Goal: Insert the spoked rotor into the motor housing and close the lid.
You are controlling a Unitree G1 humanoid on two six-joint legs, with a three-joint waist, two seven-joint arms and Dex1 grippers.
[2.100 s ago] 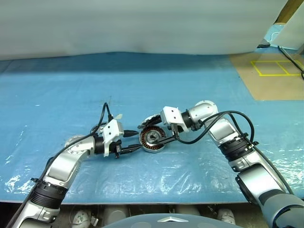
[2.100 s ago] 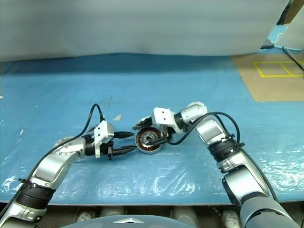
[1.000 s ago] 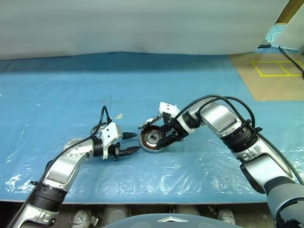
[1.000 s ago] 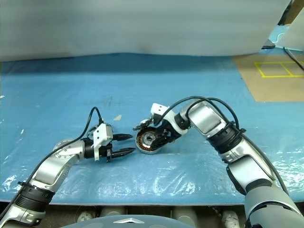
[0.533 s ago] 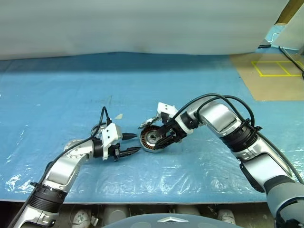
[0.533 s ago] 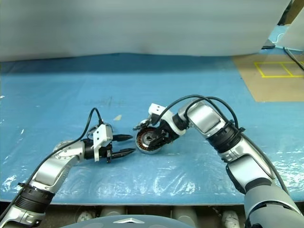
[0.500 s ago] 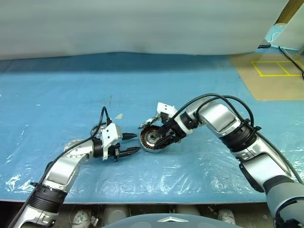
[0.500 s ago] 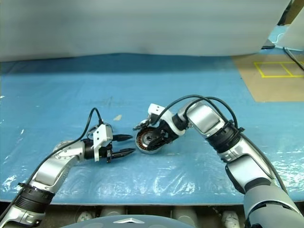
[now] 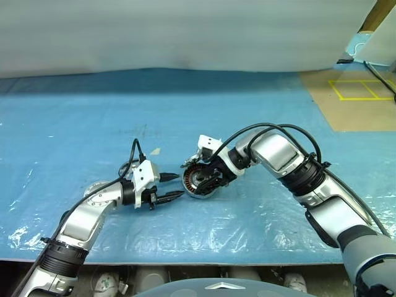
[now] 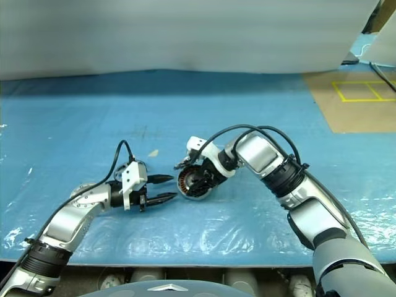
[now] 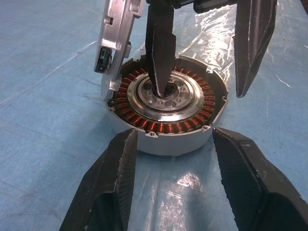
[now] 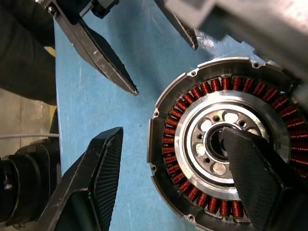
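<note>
Straddling the motor housing (image 9: 199, 182) rim, right gripper (image 9: 207, 181) gapes; left gripper (image 9: 174, 185) apart beside.

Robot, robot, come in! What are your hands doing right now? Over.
Left gripper open, empty, beside the motor housing. Right gripper open, one finger poked into the housing's centre hole, the other outside the rim. Nothing in the way. Over.

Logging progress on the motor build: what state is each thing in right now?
motor housing: open-topped on the blue sheet, lying flat, copper windings exposed, no lid on.
right gripper: open, one finger poked into the housing's centre hole, the other outside its rim.
left gripper: open, beside the housing, holding nothing.
</note>
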